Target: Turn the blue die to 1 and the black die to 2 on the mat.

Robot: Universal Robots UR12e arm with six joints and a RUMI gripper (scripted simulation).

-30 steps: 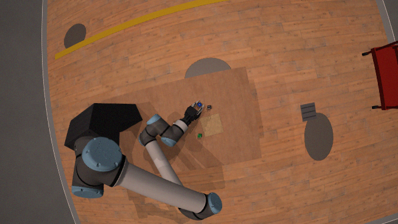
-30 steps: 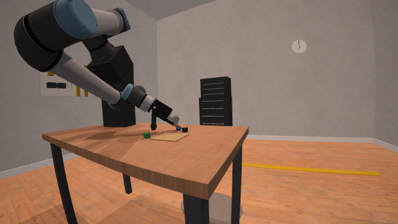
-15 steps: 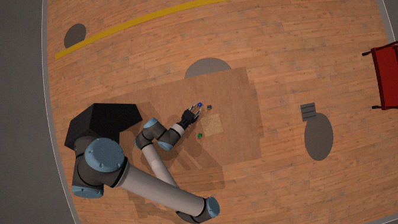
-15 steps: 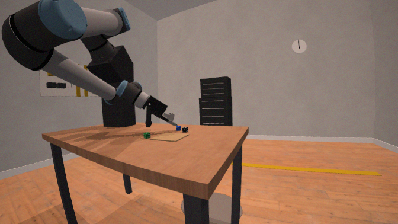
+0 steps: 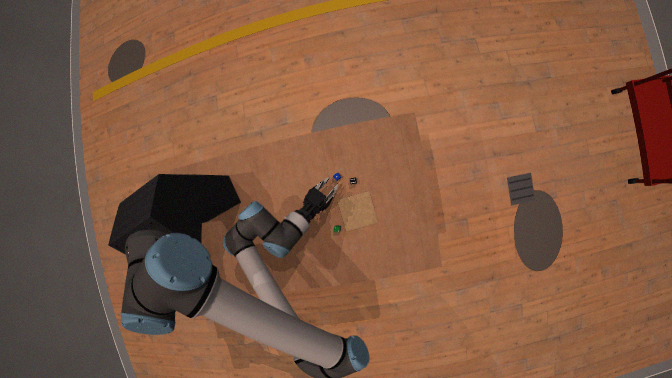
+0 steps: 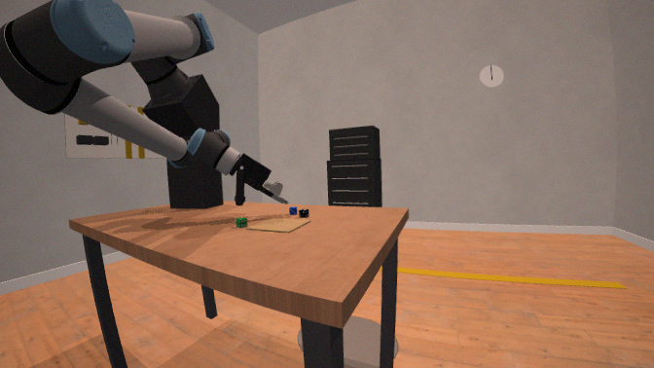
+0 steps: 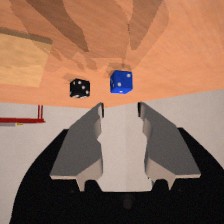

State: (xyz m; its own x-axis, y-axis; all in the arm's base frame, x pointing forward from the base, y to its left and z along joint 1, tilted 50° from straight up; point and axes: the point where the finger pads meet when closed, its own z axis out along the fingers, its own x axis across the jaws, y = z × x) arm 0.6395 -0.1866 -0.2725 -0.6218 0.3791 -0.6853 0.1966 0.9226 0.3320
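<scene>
The end effector (image 5: 332, 182) (image 6: 282, 195) (image 7: 120, 103) is partly open, its two fingers standing apart with a gap between them, and it has hold of nothing. In the exterior view it slants down toward the right, raised over the worktop (image 5: 400, 150) (image 6: 292, 263) (image 7: 105, 22), near the center of the frame.

The blue die (image 5: 337, 176) (image 6: 293, 210) (image 7: 121, 82) rests on the worktop; in the wrist view it appears just above the gap between the fingertips, slightly above the middle of the frame. The black die (image 5: 353, 180) (image 6: 304, 213) (image 7: 80, 88) rests close by, apart from it, to its right in the top view (and to its left in the wrist view).

The square, tan mat (image 5: 358, 211) (image 6: 279, 226) (image 7: 22, 60) lies below both dice in the top view and fills part of the upper left of the wrist view. Both dice are off it. The green die (image 5: 337, 229) (image 6: 241, 222) sits just beside the mat's lower left edge in the top view, also off it. The numbers on top (small marks at best) are too unclear to tell.
</scene>
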